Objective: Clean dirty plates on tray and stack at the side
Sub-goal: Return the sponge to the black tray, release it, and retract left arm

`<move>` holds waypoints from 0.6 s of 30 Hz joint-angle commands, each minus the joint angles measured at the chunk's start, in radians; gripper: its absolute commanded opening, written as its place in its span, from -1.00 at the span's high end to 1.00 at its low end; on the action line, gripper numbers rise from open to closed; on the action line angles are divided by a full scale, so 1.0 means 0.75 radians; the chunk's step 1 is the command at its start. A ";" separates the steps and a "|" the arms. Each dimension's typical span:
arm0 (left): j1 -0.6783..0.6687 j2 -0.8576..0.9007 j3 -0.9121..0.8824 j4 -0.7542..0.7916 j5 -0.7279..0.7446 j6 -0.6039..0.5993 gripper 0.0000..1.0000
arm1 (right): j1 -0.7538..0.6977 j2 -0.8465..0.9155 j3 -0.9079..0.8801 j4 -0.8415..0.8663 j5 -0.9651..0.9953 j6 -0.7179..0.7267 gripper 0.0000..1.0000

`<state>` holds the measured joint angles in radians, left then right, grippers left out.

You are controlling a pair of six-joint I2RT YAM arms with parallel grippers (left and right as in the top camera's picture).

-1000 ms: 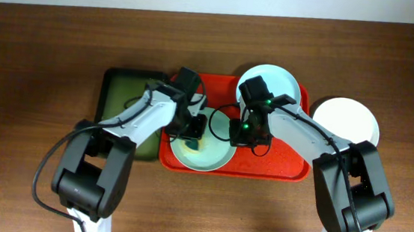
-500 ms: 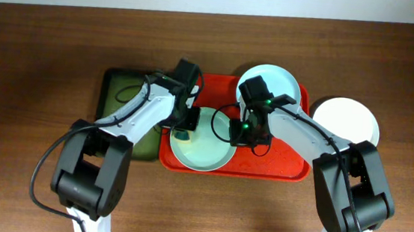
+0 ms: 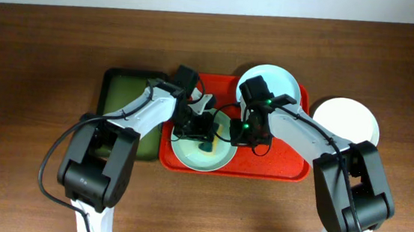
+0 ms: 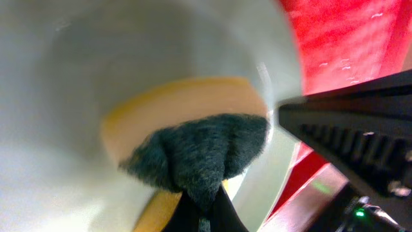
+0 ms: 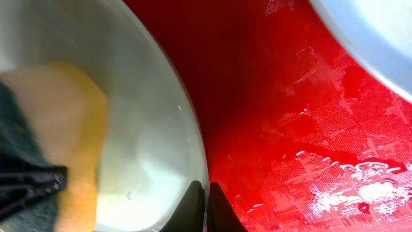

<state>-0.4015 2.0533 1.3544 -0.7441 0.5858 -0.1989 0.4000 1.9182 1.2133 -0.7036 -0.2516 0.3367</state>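
Far left of the overhead: dark green tray (image 3: 118,101) on the table, its right edge under the left arm. Next to it is the red tray (image 3: 282,162), centre frame.

Left gripper (image 3: 197,124) is over the mint green plate (image 3: 215,156), which sits in the lower left part of the red tray. Left wrist view: fingers (image 4: 206,216) are pinched together on a sponge (image 4: 193,148). The dark green scrub side is bunched in the grip, the yellow foam sits flat on the plate's inner surface.

Right gripper (image 3: 240,131) is at the mint green plate's right rim. Right wrist view: its tips (image 5: 206,209) are closed with the rim running between them, so it's clamped on the plate edge. The tray floor beside it looks wet and glossy.

Pale blue plate (image 3: 278,81) is in the tray's upper right corner, overhanging the top rim.

White plate (image 3: 347,121) is off the tray, alone on the table just right of it. No stack, one plate only.
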 commanded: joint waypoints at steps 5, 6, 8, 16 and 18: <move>0.080 -0.305 0.073 -0.175 -0.493 0.078 1.00 | 0.009 0.005 0.000 0.002 -0.010 -0.010 0.16; 0.113 -0.331 0.073 -0.183 -0.499 0.078 1.00 | 0.009 0.005 0.000 0.002 -0.010 -0.010 0.12; 0.217 -0.344 0.073 -0.232 -0.579 0.079 0.99 | 0.009 0.005 0.000 0.002 -0.010 -0.010 0.07; 0.451 -0.332 -0.062 -0.253 -0.882 0.116 1.00 | 0.009 0.005 0.000 0.005 -0.010 -0.010 0.03; 0.452 -0.327 -0.137 -0.184 -0.881 0.116 1.00 | 0.009 0.005 0.000 0.005 -0.010 -0.010 0.03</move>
<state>-0.0643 1.8233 1.3155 -0.9215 -0.0620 -0.1265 0.4011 1.9186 1.2133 -0.7021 -0.2562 0.3328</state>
